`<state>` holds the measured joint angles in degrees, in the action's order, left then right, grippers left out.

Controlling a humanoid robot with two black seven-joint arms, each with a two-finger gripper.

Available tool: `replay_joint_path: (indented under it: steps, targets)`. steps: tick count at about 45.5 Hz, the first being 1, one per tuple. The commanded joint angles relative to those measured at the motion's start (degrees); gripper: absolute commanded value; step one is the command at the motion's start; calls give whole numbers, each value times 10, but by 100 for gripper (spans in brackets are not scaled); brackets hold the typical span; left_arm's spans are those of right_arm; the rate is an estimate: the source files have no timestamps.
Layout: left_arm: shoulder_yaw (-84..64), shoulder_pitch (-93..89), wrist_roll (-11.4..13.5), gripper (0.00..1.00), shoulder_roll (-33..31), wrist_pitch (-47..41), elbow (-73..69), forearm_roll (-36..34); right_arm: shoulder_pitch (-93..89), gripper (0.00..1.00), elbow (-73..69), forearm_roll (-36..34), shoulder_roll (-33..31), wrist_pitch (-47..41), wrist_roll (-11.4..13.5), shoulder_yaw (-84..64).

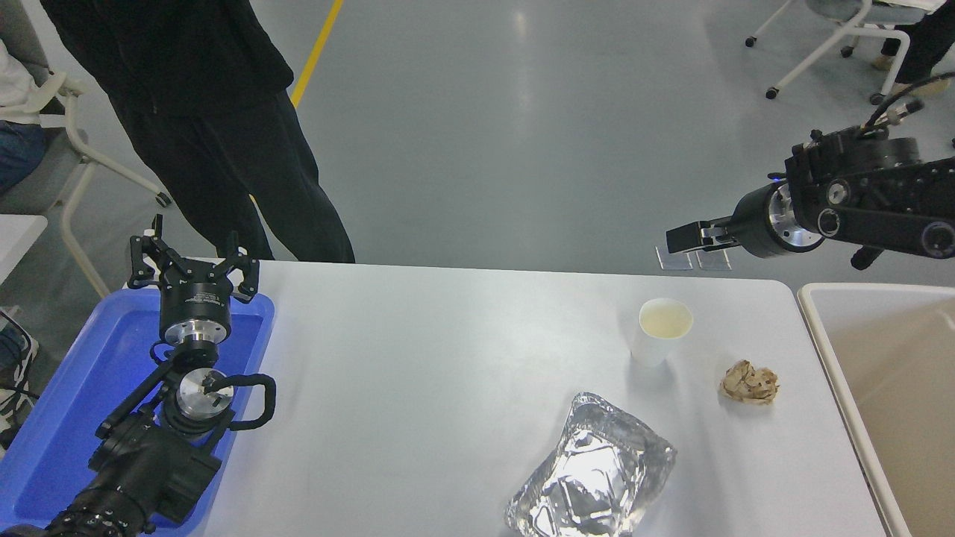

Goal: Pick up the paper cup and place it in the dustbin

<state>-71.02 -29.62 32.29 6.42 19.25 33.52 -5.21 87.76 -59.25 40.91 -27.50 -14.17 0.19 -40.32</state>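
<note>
Small white paper cup (662,330) upright on white bench (448,358), pale yellowish liquid visible inside; cream plastic dustbin (821,328) at right. Right hand (683,239) above bench near far edge, grip unclear. Left hand (191,262) spread, holding nothing, above blue plastic tray (89,373).

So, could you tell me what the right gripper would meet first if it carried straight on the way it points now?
Probably the table top: the right gripper points steeply down, above the table near its far edge. The paper cup sits nearer the camera, though depth is unclear.
</note>
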Motion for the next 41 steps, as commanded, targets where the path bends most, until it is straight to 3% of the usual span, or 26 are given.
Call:
replay_joint_path:
  steps: [1,29,41]
  targets:
    - [0,0,1,99,0,0,1,0,-63,100,36,5,16,12,0,30]
    - [0,0,1,99,0,0,1,0,-140,99,103,7,52,48,-1,31]
    - [0,0,1,99,0,0,0,0,-160,93,123,22,57,64,-1,31]
